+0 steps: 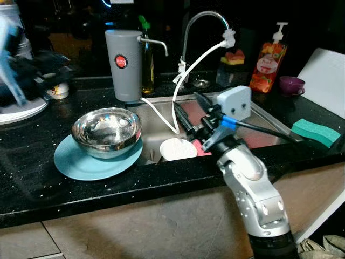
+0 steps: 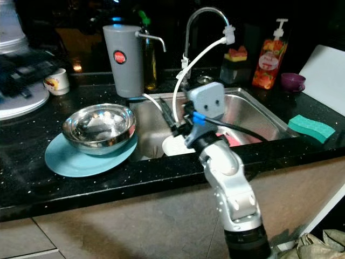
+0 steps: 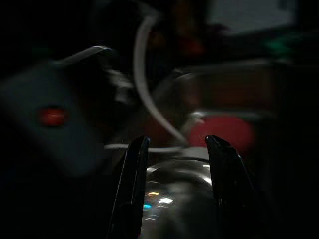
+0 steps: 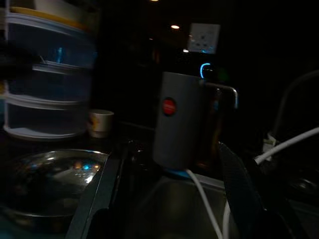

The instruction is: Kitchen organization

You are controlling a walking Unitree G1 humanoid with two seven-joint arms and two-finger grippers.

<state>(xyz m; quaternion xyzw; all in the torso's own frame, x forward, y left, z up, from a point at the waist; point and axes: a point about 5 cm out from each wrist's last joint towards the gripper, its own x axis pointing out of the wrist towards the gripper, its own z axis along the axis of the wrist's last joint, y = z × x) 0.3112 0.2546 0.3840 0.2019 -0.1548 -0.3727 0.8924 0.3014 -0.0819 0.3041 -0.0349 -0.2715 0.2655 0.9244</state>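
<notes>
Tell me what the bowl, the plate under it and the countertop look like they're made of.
The bowl looks like polished stainless steel: it mirrors the room with bright glints. The plate under it seems to be glazed ceramic or possibly melamine, a smooth matte light blue; I can't tell which. The countertop looks like polished black granite or a similar stone, with pale speckles and a soft sheen.

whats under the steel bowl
A blue plate sits under the steel bowl, on the black counter. The plate's middle is covered by the bowl, so anything there is hidden.
</notes>
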